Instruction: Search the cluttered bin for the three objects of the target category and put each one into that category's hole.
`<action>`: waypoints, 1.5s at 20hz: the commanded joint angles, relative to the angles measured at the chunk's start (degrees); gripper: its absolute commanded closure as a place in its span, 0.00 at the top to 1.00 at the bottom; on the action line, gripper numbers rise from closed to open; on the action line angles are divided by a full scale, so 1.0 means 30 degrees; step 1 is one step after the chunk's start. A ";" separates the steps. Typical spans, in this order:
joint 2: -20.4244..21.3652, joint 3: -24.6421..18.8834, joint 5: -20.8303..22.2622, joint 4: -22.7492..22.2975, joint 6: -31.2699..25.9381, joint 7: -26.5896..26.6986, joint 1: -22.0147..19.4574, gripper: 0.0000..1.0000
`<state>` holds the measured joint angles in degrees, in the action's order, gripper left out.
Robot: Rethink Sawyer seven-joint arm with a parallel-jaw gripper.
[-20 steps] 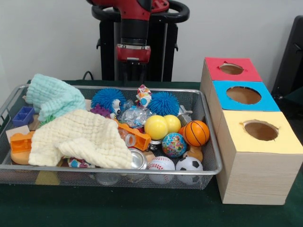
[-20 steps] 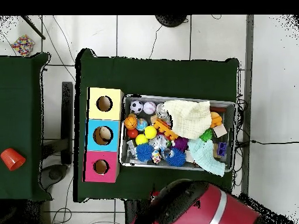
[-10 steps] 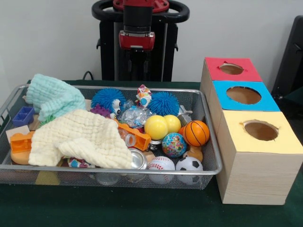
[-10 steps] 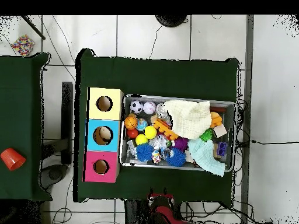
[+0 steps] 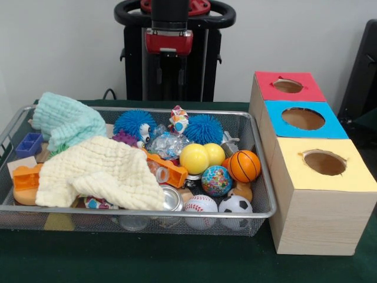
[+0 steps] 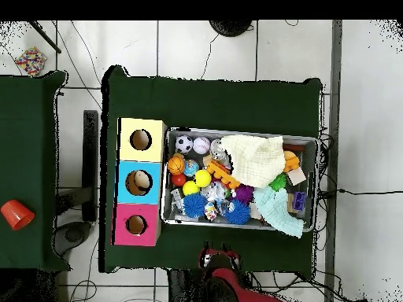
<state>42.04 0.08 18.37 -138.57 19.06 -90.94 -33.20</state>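
Risen, bin (image 5: 259, 203) well below the open hand (image 5: 169, 44).

The front view looks down at a slant over the table at close range, toward the gripper (image 5: 169, 44) raised behind the wire bin (image 5: 259, 200). The overhead view looks straight down from far higher, gripper (image 6: 218, 257) at its bottom. Both share the bin (image 6: 167, 177) and three-hole box (image 5: 306, 194) (image 6: 120, 181).
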 commanded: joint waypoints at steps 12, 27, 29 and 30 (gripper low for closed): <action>0.3213 -0.4147 -0.2471 0.1334 -0.5998 -0.3432 -0.1748 1.00; 0.2236 -0.3108 -0.2010 0.1313 -0.4107 -0.3771 -0.1044 1.00; 0.2228 -0.3057 -0.2021 0.1298 -0.4029 -0.3802 -0.0958 1.00; 0.2192 -0.2990 -0.2046 0.1300 -0.3999 -0.3823 -0.0885 1.00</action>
<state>51.02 -6.21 14.17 -138.76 5.19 -90.94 -36.61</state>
